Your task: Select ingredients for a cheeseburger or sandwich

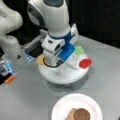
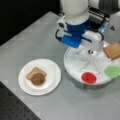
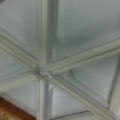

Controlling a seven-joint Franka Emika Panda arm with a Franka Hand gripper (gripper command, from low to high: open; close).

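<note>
one toast square (image 1: pixel 70 114) with one dark patty (image 1: pixel 81 115) on it lies on the paper plate (image 1: pixel 62 105) in a front view, below the divided tray (image 1: pixel 50 73); the tray holds one red tomato disc (image 1: pixel 85 63), one lettuce piece (image 1: pixel 79 50), one cheese square (image 1: pixel 40 60). in a front view a second toast square (image 2: pixel 113 51) sits in the tray, at its right side. the wrist view shows tray dividers (image 3: pixel 43 72) and a brown toast edge at its lower left. the gripper (image 2: pixel 88 51) hangs over the tray; cannot tell its jaws.

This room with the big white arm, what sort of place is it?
Probably a robot test bench: a white arm hangs over a divided tray of toy food on a bare metal table, black backdrop behind.
</note>
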